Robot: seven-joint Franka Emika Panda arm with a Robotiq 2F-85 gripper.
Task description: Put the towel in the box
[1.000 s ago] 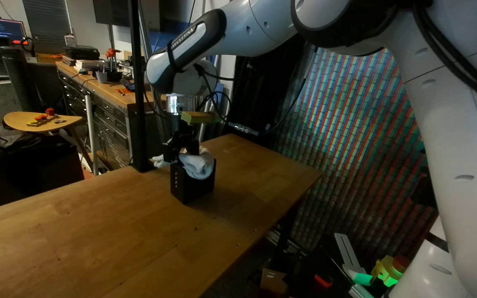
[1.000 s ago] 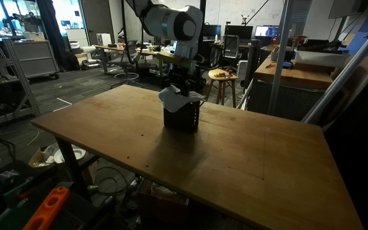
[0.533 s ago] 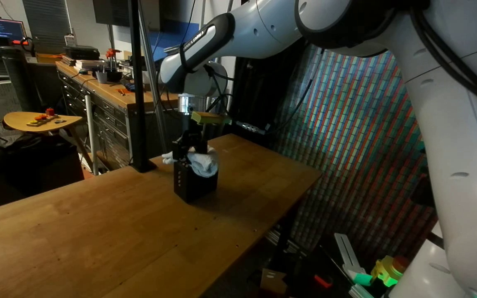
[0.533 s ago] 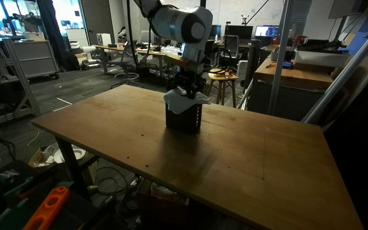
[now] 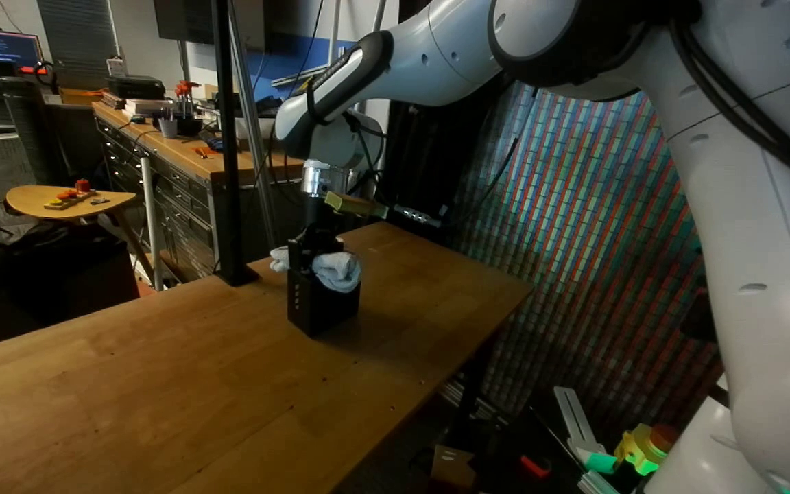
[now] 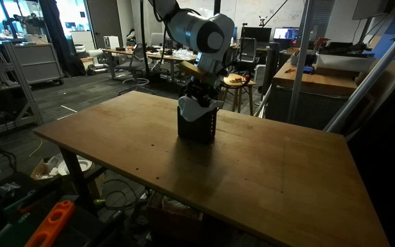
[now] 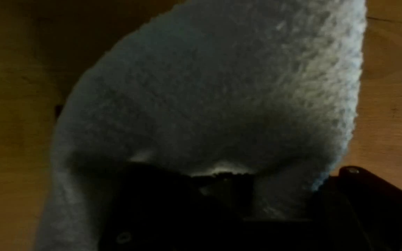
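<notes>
Stool (image 5: 31, 204), topped with coloured pieces (image 5: 69, 198), at ten o'clock of the box (image 5: 323, 312) in an exterior view. Post (image 5: 228, 171), black, upright at the edge of the table (image 5: 162, 384), toward eleven. Box: black, upright on the table, a column of holes (image 5: 297, 291) down one side. Towel (image 5: 337, 272): pale, laid across the mouth of the box; one end juts past the rim toward ten, a thick fold droops over it toward one; part overhangs the outside in both exterior views, and how much sits within is hidden. Gripper (image 5: 314, 255): black, at twelve o'clock above the box, aimed toward six with a slight tilt, set down into the towel. State: released, the fingers (image 7: 361, 188) standing wide apart in the wrist view, towel showing between them. Finger toward seven: against the towel. Finger toward four: just beside the towel's edge, contact not to be told. Table shows there at nine and three. Block (image 5: 354, 204), yellowish, toward one from the gripper. Arm (image 5: 429, 58), white with black joints, reaching in from two. Panel (image 5: 573, 206), many-coloured, at two o'clock of the box.
</notes>
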